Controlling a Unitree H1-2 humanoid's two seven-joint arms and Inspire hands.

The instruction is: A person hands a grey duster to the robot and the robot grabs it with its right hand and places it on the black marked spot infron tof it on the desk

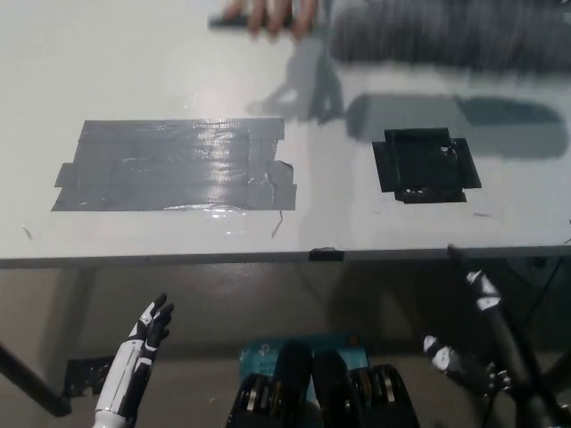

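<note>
A grey fluffy duster hangs blurred over the far right of the desk. A person's hand at the top edge holds its dark handle. The black marked spot is a square of black tape on the white desk, right of centre, with nothing on it. My black right hand is low at the bottom right, below the desk's front edge, fingers apart and holding nothing. It is far from the duster. My white left hand rests at the lower left below the desk edge, fingers apart.
A large patch of grey tape covers the desk left of centre. The duster's shadow lies behind the black spot. The desk's front edge runs across the picture above both hands.
</note>
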